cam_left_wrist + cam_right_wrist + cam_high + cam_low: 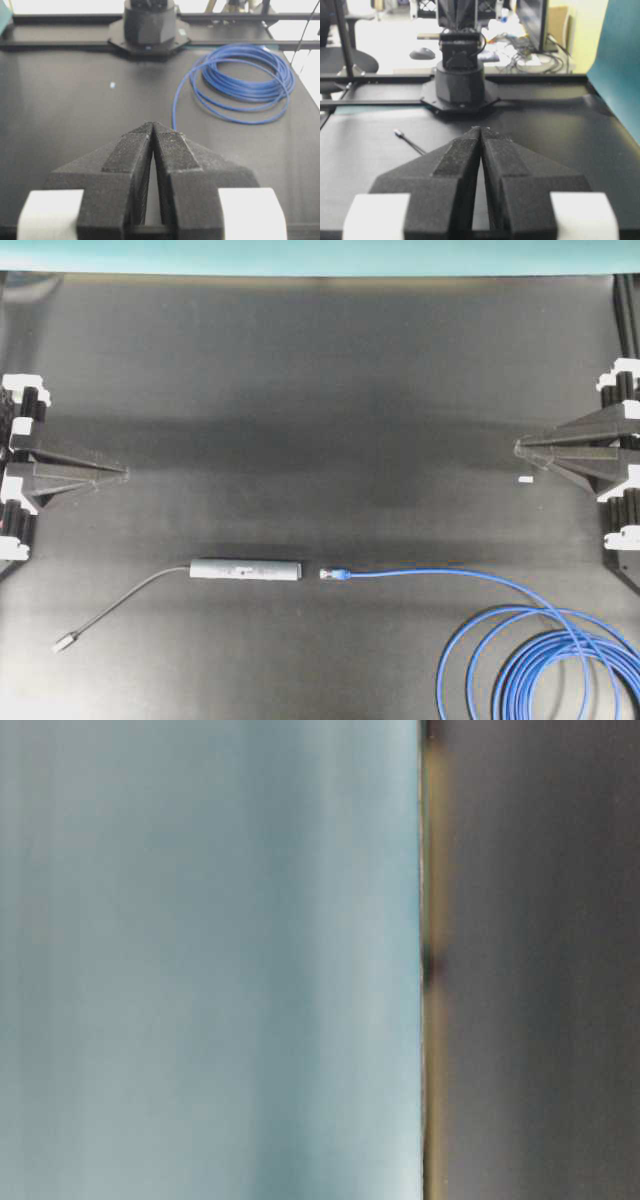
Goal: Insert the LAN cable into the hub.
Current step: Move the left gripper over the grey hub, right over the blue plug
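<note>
Not yet inserted: bright-blue LAN cable (440,574) plug lying just beside slim grey metallic hub (246,568), lower centre; left gripper (122,472) and right gripper (520,448) pressed together, holding nothing.

My table-level view is a blur, just pale and dark bands. Overhead, the LAN cable (450,573) runs its loops off the bottom right corner. A white speck (526,480) on the bench (320,390) is too small to identify, perhaps tape. From the left wrist, the hub is hidden.
</note>
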`<action>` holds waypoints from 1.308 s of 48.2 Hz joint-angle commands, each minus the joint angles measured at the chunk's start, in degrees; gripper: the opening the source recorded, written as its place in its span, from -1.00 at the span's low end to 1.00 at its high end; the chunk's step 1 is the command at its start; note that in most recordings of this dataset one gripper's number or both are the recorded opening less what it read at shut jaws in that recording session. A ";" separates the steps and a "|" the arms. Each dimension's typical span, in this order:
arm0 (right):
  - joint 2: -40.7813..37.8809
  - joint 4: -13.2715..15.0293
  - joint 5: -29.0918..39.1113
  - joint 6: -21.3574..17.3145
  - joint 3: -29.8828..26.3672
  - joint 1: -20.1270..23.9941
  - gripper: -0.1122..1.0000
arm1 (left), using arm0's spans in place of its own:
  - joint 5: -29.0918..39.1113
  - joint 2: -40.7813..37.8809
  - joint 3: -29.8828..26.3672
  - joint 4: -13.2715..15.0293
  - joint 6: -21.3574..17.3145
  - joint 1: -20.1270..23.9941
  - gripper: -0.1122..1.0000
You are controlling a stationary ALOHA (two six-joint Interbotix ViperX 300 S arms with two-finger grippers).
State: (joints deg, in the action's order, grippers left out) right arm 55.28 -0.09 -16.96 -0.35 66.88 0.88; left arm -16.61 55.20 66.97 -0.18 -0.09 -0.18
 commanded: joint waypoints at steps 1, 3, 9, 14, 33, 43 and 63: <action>-0.88 -0.18 0.09 -0.35 -0.53 -0.35 -0.74 | 3.34 -1.23 -2.11 -2.29 1.49 -0.18 -0.70; -1.49 -1.14 2.11 -0.53 -1.05 -0.09 -0.75 | 6.15 -1.67 -3.25 -2.29 2.20 -0.26 -0.73; -4.04 -2.99 12.83 -2.64 -3.60 0.26 -0.79 | 16.52 -3.96 -7.65 -2.29 2.64 -1.41 -0.80; -7.21 -2.99 21.71 -4.66 -6.33 1.14 -0.79 | 23.47 -6.94 -10.72 -2.29 2.55 -2.72 -0.80; -23.20 -2.99 36.74 -5.19 -12.66 3.25 -0.79 | 33.66 -23.64 -18.02 -2.37 2.55 -6.50 -0.80; -30.67 -2.99 39.90 -5.10 -16.61 3.34 -0.79 | 33.40 -30.76 -20.39 -2.37 2.81 -6.50 -0.80; -37.62 -2.90 38.14 -4.66 -19.78 3.60 -0.78 | 20.30 -37.27 -17.14 -2.29 3.25 -7.03 -0.78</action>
State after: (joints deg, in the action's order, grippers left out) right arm 17.75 -2.99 22.32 -5.19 47.90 4.04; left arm 7.21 18.54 49.48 -2.37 3.08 -7.03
